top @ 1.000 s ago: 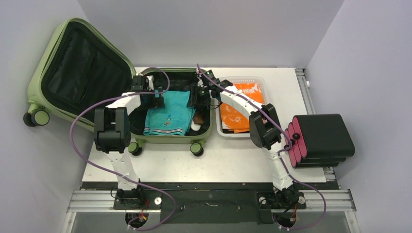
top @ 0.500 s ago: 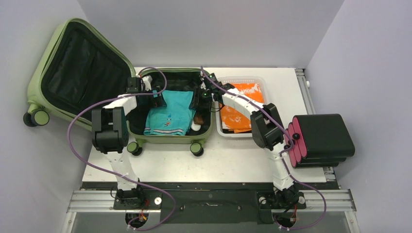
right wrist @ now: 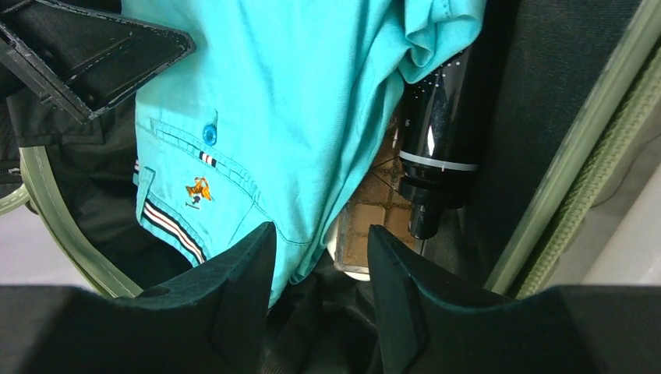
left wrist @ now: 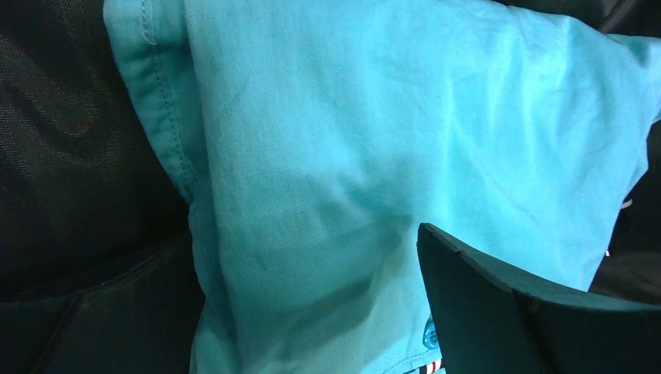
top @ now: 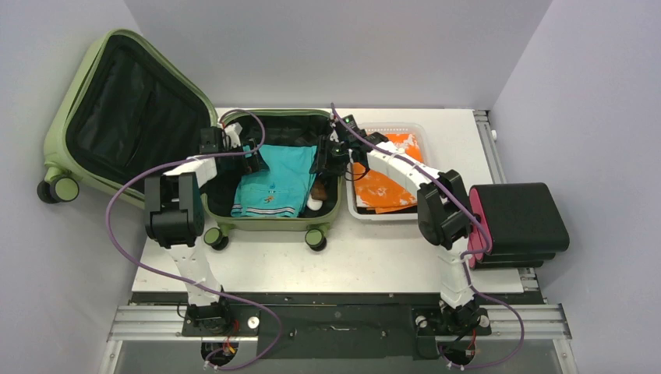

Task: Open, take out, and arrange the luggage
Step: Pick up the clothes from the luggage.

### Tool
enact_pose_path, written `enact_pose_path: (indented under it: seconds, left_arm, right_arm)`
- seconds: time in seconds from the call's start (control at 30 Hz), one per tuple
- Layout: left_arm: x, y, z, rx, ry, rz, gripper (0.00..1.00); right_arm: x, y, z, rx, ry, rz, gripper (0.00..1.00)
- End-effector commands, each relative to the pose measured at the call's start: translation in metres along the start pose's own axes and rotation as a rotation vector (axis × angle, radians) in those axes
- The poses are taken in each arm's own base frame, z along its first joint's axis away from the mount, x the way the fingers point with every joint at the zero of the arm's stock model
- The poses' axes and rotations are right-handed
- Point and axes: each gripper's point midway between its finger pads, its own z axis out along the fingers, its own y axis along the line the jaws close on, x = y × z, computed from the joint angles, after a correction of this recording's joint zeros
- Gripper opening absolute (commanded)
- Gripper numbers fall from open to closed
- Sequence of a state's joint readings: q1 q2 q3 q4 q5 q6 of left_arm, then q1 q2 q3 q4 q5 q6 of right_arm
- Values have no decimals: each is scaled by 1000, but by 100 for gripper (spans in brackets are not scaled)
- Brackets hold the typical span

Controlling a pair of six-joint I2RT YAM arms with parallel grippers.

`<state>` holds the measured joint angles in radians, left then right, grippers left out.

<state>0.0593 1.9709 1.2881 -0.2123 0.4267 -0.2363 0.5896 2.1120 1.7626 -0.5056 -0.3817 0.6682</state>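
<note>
The luggage point(top: 273, 224), a light olive-green hard-shell suitcase, lies open on the table, its black-lined lid point(top: 132, 101) swung out to the left. In its base lies a folded turquoise garment point(top: 273, 183) point(left wrist: 374, 140) point(right wrist: 288, 101). My left gripper point(top: 252, 159) is open over the garment's left edge; both fingers show in the left wrist view. My right gripper point(right wrist: 321, 241) point(top: 326, 158) hangs open over the garment's right edge with nothing between its fingers. Beside the garment lie a black bottle point(right wrist: 436, 140) and a brown-soled item point(right wrist: 374, 218).
A white mesh basket point(top: 387, 126) holding an orange cloth point(top: 382, 187) stands right of the suitcase. A black case with a pink-red side point(top: 518, 222) sits at the table's right edge, close to my right arm's elbow. Grey walls close in on three sides.
My right arm's elbow has swung right toward the black case, and its gripper shifted slightly right. My left gripper drew a little left and back. The garment has not moved.
</note>
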Motion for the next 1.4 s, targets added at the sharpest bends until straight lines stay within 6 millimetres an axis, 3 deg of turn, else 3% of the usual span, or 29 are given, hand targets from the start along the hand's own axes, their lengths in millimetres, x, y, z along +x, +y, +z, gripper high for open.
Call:
enact_pose_path:
  seconds: [0.0, 0.23, 0.6, 0.83, 0.9, 1.03, 1.1, 1.13, 1.33, 1.37]
  left_arm:
    - [-10, 17, -17, -21, -55, -100, 96]
    - [-22, 15, -35, 17, -124, -105, 96]
    - [-46, -2, -56, 146, -240, -96, 96]
    - [-56, -3, -64, 191, -271, -112, 98]
    - [-58, -3, -67, 203, -280, -113, 90]
    - [-58, -7, -67, 238, -275, -108, 61]
    - [-57, -7, -65, 241, -265, -109, 45]
    - [-56, -6, -64, 241, -259, -111, 32]
    - [-58, -7, -63, 245, -250, -118, 1]
    - [-61, -8, -64, 246, -253, -117, 0]
  right_arm:
    - [17, -20, 17, 70, 43, 6, 44]
    - [16, -13, 38, 37, 57, 33, 44]
    - [13, -15, 48, 29, 64, 40, 44]
    - [7, -16, 50, 24, 56, 36, 44]
    - [7, -18, 50, 26, 55, 40, 44]
    - [0, -21, 47, 25, 41, 48, 44]
    - [-4, -21, 45, 23, 33, 53, 44]
    - [-6, -20, 44, 21, 29, 54, 44]
    - [-14, -24, 36, 21, 14, 60, 44]
    - [-16, -24, 35, 21, 11, 57, 44]
